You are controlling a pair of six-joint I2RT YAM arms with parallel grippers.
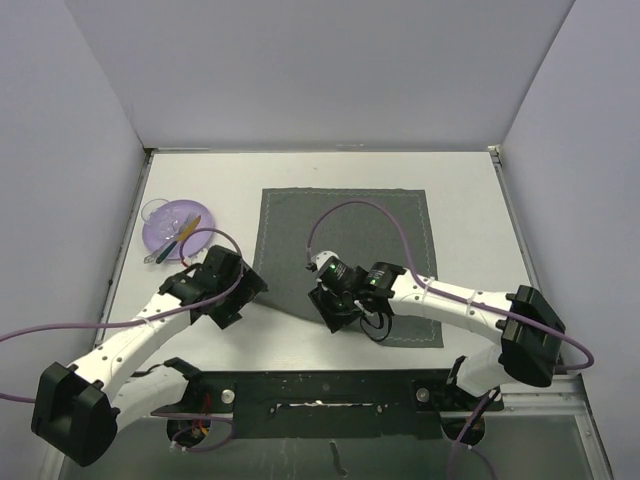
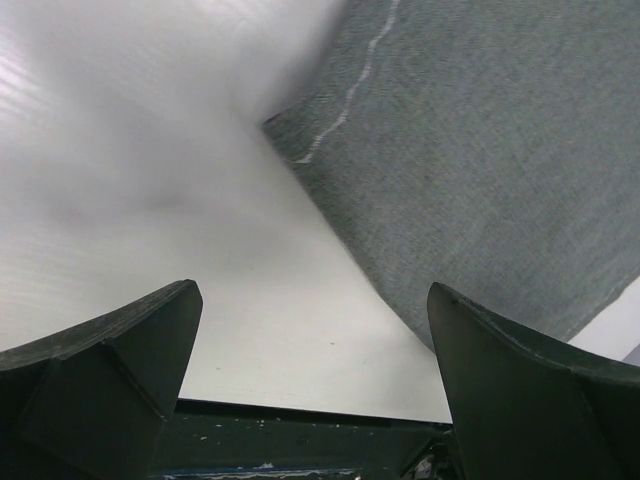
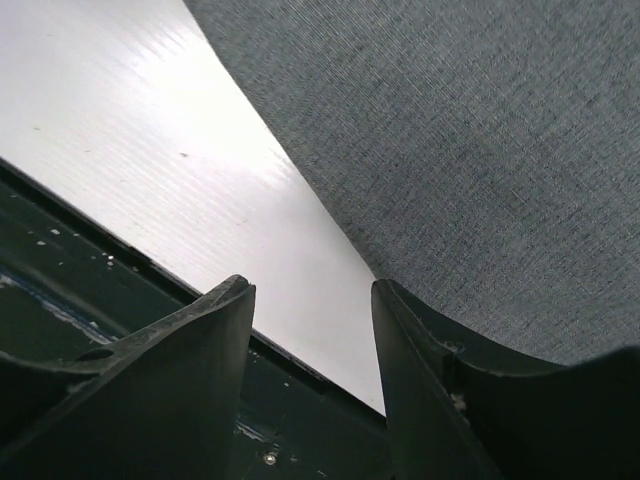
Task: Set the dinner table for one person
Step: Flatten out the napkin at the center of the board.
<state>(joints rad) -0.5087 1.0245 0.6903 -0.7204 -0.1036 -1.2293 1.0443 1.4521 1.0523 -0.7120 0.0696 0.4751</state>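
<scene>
Dinner table (image 1: 470,190): fills the middle of the top view, white, dark rail along its lower edge.

Placemat (image 1: 290,225): lies flat at frame centre on the table, dark grey, pale stitching along the border. Reaches nearly to the rail at lower right.

Plate (image 1: 180,225): sits at upper left of the top view, purple, well apart from the placemat. Carries a clear glass (image 1: 157,212) at its left rim and some utensils (image 1: 183,235), too small to tell apart.

Left gripper (image 1: 245,288): sits left of centre, just beside the placemat's left edge. In its wrist view (image 2: 310,290), jaws spread wide, nothing between them. Below the gap, bare white table; at upper right, the placemat (image 2: 480,150) with a stitched corner.

Right gripper (image 1: 328,305): sits at lower centre over the placemat's lower-left part. In its wrist view (image 3: 310,285), jaws partway apart, clamped on nothing. Between them, a strip of white table (image 3: 150,130); at upper right, the grey cloth (image 3: 450,130); at lower left, the dark rail.

Contact between fingertips and surface: cannot tell for either arm.
</scene>
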